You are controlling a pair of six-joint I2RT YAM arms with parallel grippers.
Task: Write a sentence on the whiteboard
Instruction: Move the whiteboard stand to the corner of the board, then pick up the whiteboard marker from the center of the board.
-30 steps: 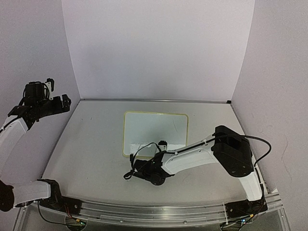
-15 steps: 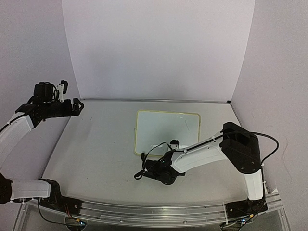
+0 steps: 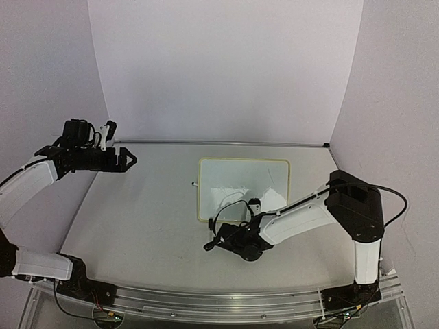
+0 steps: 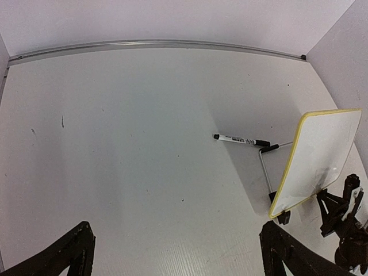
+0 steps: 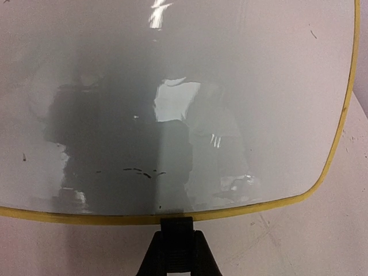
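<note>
Off to the left, the left gripper [image 3: 129, 161] hung above the left side of the table [image 3: 137, 212], its two fingers spread wide apart and nothing between them. It was well apart from everything else.

Further along, a black-capped marker [image 4: 241, 140] lay flat on the table, just beside the left edge of the whiteboard [image 3: 240, 181].

The whiteboard sat right of the middle, toward the back wall, tilted up rather than lying flat, with its glossy face turned toward the arms. One black clip foot [image 4: 283, 217] showed at its lower corner. A few small dark marks [image 5: 141, 171] were on the face, too faint to read, and the rest of the surface gave back a grey reflection.

At the board's lower edge the right gripper [image 5: 175, 224] had its fingers pressed together, clamped on the pale-yellow rim.
</note>
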